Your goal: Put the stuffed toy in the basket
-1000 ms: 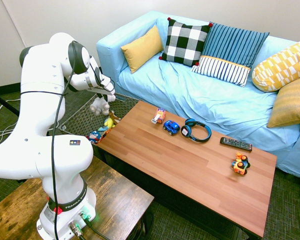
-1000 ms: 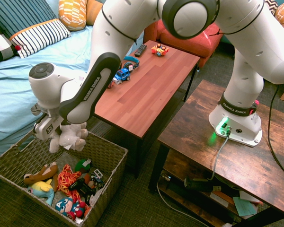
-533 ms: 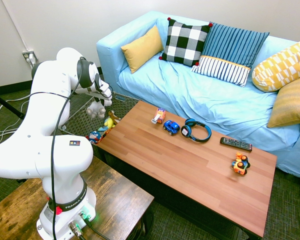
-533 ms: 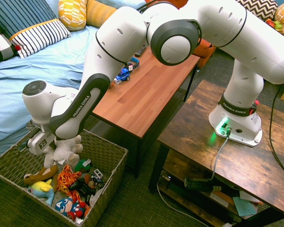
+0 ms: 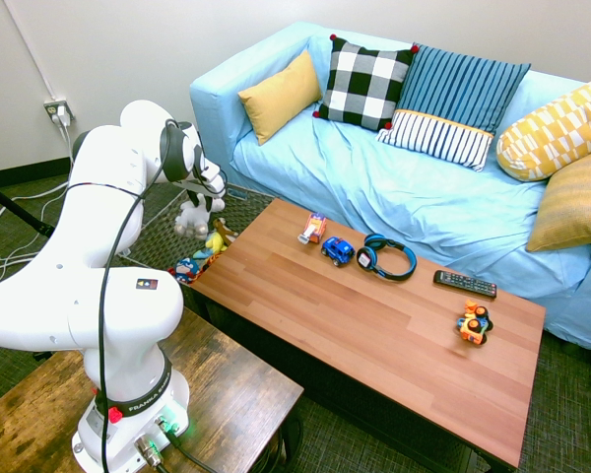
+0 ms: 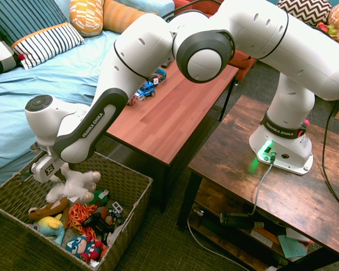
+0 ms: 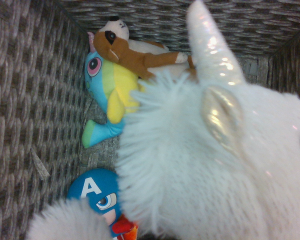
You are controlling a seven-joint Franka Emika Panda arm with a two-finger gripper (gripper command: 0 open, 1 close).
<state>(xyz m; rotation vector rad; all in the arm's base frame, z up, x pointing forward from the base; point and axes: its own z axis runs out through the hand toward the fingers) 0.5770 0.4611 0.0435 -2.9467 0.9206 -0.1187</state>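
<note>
In the first exterior view, shows headphones [image 5: 389, 258], a remote [image 5: 465, 285] and a blue toy car [image 5: 337, 251] on the coffee table [image 5: 374, 345], plus the basket [image 5: 158, 235] by its end, near the sofa [image 5: 325, 168]. Only partly reveals the contents there. In the second exterior view, opens onto more: orange-red strands [image 6: 81, 217], a green toy [image 6: 99, 197] and a masked blue figure [image 6: 83, 247]. Places the stuffed toy [image 6: 76, 185] inside the basket walls, under the gripper [image 6: 57, 174], just beside the green toy. Cannot tell whether released or clenched, nor whether gripping the plush. In the wrist view, adds a pearly horn [image 7: 215, 47], a gold-lined ear [image 7: 222, 117] and a shaggy white mane [image 7: 155, 140], close to a brown-and-white plush dog [image 7: 140, 57] and a yellow-and-blue toy [image 7: 112, 87]. Looks fluffy and white, with stubby limbs. Leaves room between plush and table-side wall; in the second exterior view, brings the gripper visibly close to the sofa-side rim.
</note>
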